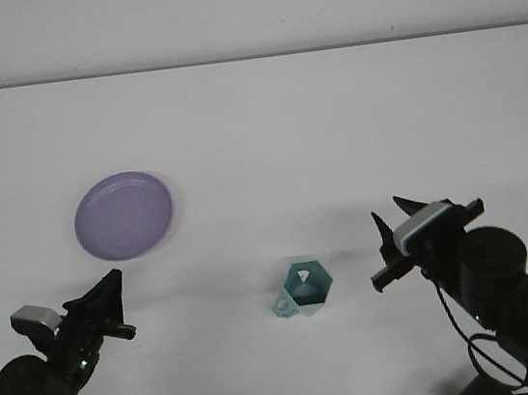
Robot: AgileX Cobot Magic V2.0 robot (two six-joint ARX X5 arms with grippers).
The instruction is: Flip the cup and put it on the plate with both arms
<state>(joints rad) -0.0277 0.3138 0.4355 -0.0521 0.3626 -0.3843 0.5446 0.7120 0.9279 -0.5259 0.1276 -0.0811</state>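
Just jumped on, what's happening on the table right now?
Neither arm is holding anything. The teal cup stands on the table with its mouth up, between the two arms. The right gripper is beside it, clear of it, fingers open. The left gripper sits low at the near left. The purple plate has nothing on it.

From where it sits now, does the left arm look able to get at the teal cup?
Probably yes. The left pincer points forward, not at the cup, which stands apart on bare table. Nothing lies between them, and the right pincer is drawn back to the cup's other side.
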